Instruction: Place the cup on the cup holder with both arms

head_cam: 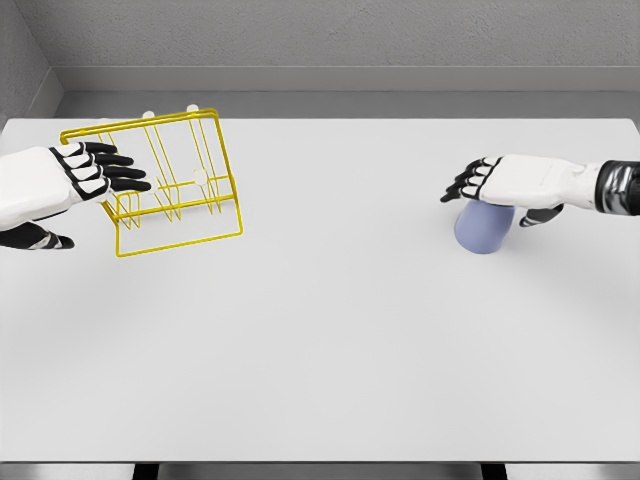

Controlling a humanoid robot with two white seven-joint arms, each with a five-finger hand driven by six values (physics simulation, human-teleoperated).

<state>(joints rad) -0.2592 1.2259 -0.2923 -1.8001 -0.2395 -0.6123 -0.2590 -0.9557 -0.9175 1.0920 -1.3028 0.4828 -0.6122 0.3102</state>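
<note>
Right, your right hand (pixel 500 185) hovers open just over the blue cup (pixel 484 228) at the table's (pixel 330 340) right side, ready to grasp it; your left hand (pixel 85 172), fingers spread, waits beside the yellow wire rack (pixel 172 185), holding nothing

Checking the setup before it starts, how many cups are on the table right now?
1. A single blue cup sits on the white table at the right, directly under the right hand, partly covered by it. The yellow wire cup holder holds none.
</note>
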